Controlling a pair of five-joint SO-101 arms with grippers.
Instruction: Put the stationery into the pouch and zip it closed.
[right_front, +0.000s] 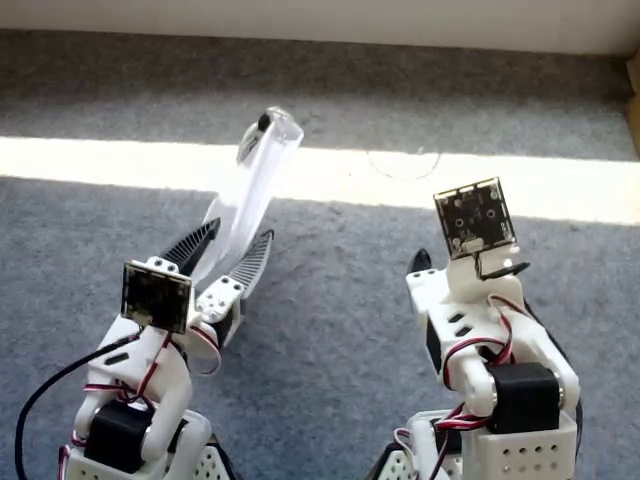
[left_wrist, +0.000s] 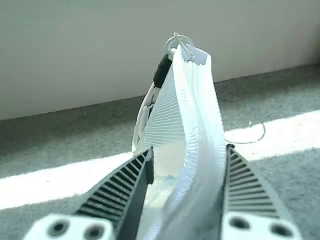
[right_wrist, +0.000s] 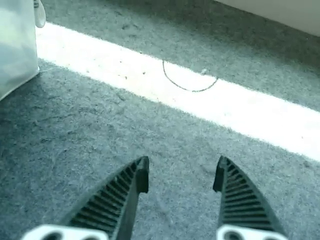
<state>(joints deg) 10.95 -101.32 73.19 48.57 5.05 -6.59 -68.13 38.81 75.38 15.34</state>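
**Left.** At lower left of the high view, your left gripper (right_front: 240, 238) is pinching the lower end of the translucent pouch (right_front: 250, 185). Its ribbed fingers (left_wrist: 125, 190) are pressing the pouch's walls from either side. The pouch is standing tilted up and away from the jaws, toward the upper centre-left of the frame. It is crossing the sunlit strip (right_front: 100, 160) on the grey carpet (right_front: 330, 330). At its top end a dark piece of the strap is hanging outside the wall. A ring-shaped zip pull (left_wrist: 180, 44) is sitting at the very tip.

**Centre.** Right of centre, a thin thread loop (right_front: 402, 165) is lying on the strip, well apart from the pouch.

**Right.** At lower right, your right gripper (right_wrist: 180, 175) is hanging over carpet with its fingers spread and nothing between them.

**Handling (a judgement).** The pouch is looking light, soft and thin-walled, so it is likely to buckle or fold where unsupported. Its smooth plastic may slip in a loose pinch. You are best taking hold on the ribbed seam edge near the zip line with one gripper and on the small pull with the other. The pull is calling for a fine, centred pinch. Whether the zip is closed cannot be told.
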